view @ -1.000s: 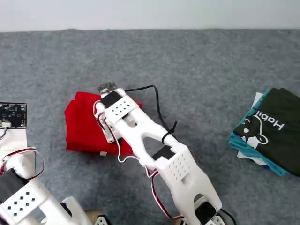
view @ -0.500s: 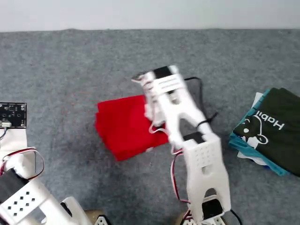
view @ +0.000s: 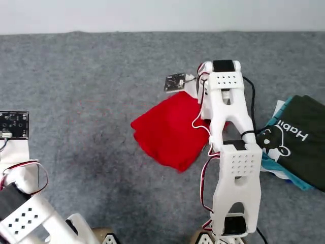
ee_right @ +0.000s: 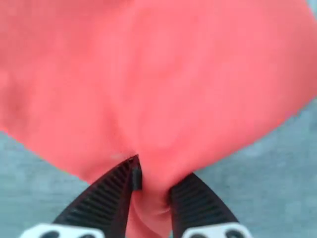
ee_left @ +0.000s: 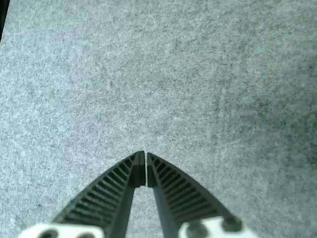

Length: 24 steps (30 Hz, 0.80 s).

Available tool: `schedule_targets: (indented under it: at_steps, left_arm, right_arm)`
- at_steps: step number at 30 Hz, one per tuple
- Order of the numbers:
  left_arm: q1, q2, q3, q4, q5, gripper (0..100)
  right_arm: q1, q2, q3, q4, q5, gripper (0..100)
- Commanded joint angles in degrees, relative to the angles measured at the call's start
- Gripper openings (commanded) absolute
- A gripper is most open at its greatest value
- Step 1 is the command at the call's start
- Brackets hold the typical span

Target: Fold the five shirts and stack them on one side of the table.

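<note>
1. Here the table [view: 76, 76], covered in grey felt, carries the step in hand, judged as moving the red shirt [view: 170, 129] to the stack [view: 297, 147] at its right side. Lifting the shirt clear of the felt should keep the folds from dragging open.
2. The stack, with a dark shirt on top, sits at the table's right edge. The drop should land square on it, not past the rim.
3. The red shirt, folded, lies mid-table near the stack. The arm hides whether they touch.
4. The right gripper [ee_right: 151, 181] pinches a fold of the red shirt.
5. The left gripper [ee_left: 144, 157], pressed together on nothing, hangs over bare felt at the near left. This leaves open room between.
</note>
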Motion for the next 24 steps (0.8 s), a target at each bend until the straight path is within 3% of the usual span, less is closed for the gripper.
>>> schedule_targets:
  at_steps: [1, 4, 9, 12, 16, 21, 24]
  left_arm:
    - [0.4, -0.7, -0.5, -0.8, 0.4, 2]
    - [0.4, -0.7, -0.5, -0.2, 0.3, 2]
    - [0.4, -0.7, -0.5, 0.7, 0.2, 2]
    - [0.4, -0.7, -0.6, 0.7, 0.2, 2]
    - [0.4, -0.7, -0.6, 0.4, 0.2, 2]
    - [0.4, -0.7, -0.6, 0.4, 0.1, 2]
    - [0.4, -0.7, -0.9, 0.4, 0.0, 2]
  right_arm:
    - [-1.1, -5.0, -3.2, -3.0, 2.3, 1.3]
    - [-1.5, -7.7, -3.8, -2.9, -2.1, 6.9]
    - [-1.5, -13.4, -4.0, -2.9, -22.9, 19.3]
    - [-2.7, -16.0, -4.0, -1.2, -33.8, 19.3]
    - [-6.8, -17.5, -3.6, 8.7, -46.9, 17.1]
    - [-9.1, -19.6, -0.2, 8.5, -61.0, 1.0]
    - [-10.2, -21.3, 5.0, 8.5, -66.7, 2.5]
